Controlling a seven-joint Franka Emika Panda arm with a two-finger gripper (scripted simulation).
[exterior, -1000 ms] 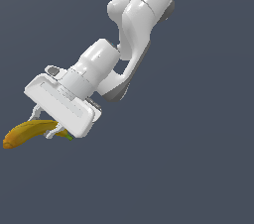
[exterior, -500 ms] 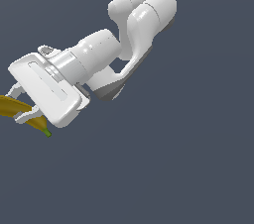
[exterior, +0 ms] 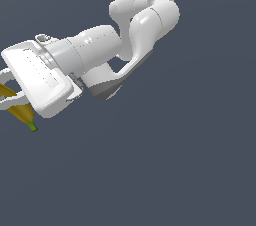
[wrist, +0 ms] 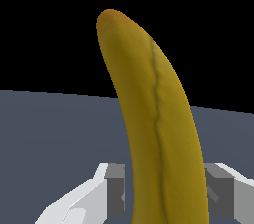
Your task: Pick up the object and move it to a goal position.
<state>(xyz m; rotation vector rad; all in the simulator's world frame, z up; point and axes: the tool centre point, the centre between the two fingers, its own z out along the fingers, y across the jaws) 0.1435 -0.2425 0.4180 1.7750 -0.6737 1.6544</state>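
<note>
The white arm (exterior: 125, 40) reaches to the exterior view's left edge. Its jaws (wrist: 166, 193) are clamped on the yellow banana (wrist: 154, 124), held clear above the grey surface (exterior: 175, 170), green stem tip (exterior: 33, 128) pointing down.

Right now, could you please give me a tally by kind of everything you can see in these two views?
Banana: 1, held between the gripper's pads
Gripper: 1, shut on the banana
Robot arm: 1
Total: 3
</note>
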